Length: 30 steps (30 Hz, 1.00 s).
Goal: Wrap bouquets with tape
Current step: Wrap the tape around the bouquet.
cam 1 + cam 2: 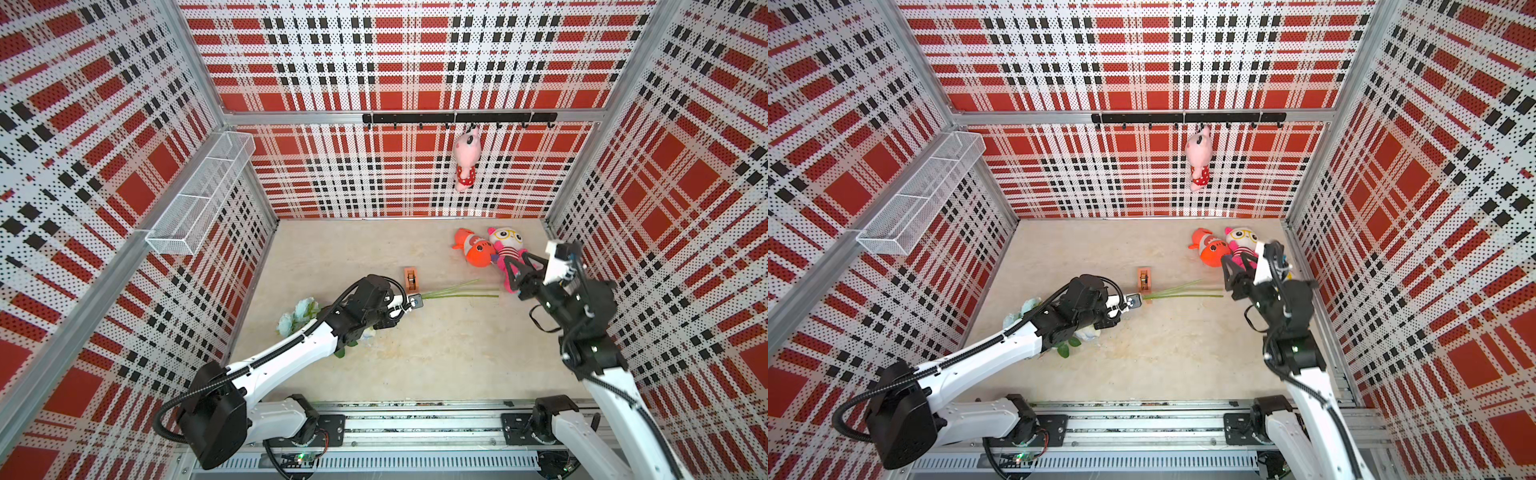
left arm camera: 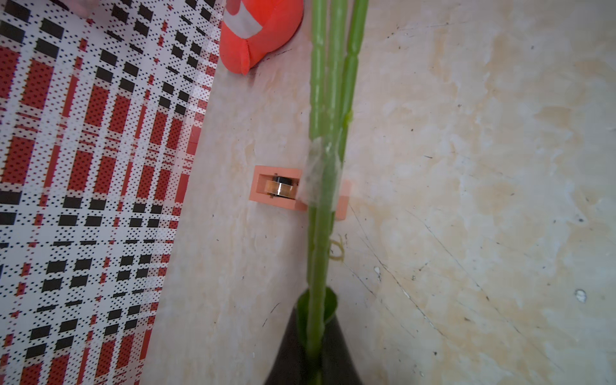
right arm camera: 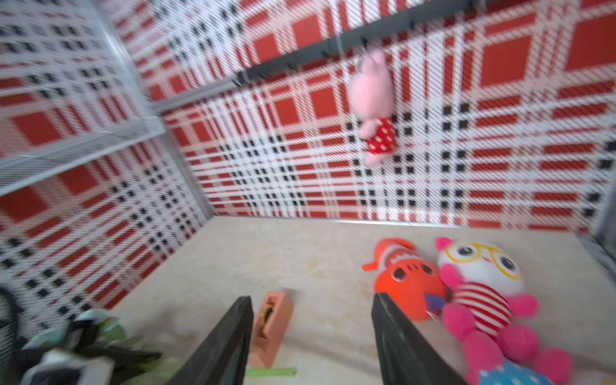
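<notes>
The bouquet (image 1: 299,318) is clenched at its stems by the left claw (image 1: 415,300), and a tape band (image 2: 325,173) is already wrapped round them. The right claw (image 3: 311,300), at 3 o'clock, is released and empty. Setting down is judged next.

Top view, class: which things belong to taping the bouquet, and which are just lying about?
Job: bouquet, tape dispenser, left pincer gripping it.
Lying about: orange plush fish, glasses plush, hanging pink plush, wire basket.

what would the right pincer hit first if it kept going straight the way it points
Probably the bare tabletop, between the peach tape dispenser and the orange plush fish. The right pincer stands open, framing that gap; depth is unclear.
</notes>
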Motion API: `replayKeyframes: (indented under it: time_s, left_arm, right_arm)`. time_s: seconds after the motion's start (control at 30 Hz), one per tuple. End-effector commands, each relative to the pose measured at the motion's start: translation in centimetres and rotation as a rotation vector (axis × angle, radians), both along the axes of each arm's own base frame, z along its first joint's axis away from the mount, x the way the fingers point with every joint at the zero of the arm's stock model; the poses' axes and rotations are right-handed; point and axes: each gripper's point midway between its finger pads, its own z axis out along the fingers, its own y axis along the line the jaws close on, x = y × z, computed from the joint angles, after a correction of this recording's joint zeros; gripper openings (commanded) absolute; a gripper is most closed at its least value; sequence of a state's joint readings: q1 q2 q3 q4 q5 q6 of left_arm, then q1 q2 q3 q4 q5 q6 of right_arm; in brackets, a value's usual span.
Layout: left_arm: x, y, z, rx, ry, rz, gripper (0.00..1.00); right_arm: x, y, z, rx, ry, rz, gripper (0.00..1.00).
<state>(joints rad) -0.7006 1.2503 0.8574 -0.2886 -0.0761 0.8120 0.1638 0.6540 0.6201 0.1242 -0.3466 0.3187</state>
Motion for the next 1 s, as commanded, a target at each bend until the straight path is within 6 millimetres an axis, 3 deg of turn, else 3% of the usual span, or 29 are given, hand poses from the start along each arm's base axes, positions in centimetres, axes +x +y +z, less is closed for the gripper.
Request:
replayKeyframes:
  time_s: [0.0,0.17,0.27,0.37,0.5,0.73,0.97]
  left_arm:
    - [1.1,0.0,1.9,-0.026,-0.007,0.013,0.00]
    - [1.5,-1.1,3.5,-0.049,0.024,0.004,0.00]
    - [1.1,-1.2,3.6,-0.050,0.064,-0.018,0.00]
    - [1.0,-1.3,4.0,-0.066,0.069,-0.027,0.00]
    - [0.7,-1.6,4.1,-0.076,0.081,-0.049,0.00]
    - [0.7,-1.5,4.1,-0.090,0.093,-0.069,0.00]
    - [1.2,-1.3,3.8,-0.093,0.102,-0.049,0.00]
  right_arm:
    - [-3.4,6.0,-2.6,0.003,-0.062,0.266,0.70]
    - [-4.8,14.4,-8.2,-0.154,-0.036,0.441,0.76]
    - [-3.0,17.3,-10.5,-0.207,-0.009,0.483,0.77]
    - [-0.8,18.7,-12.1,-0.255,-0.009,0.465,0.78]
    - [1.2,19.2,-13.1,-0.285,-0.022,0.407,0.79]
    - [1.6,19.5,-13.6,-0.266,-0.072,0.399,0.79]
    - [1.0,21.6,-15.4,-0.283,-0.010,0.527,0.50]
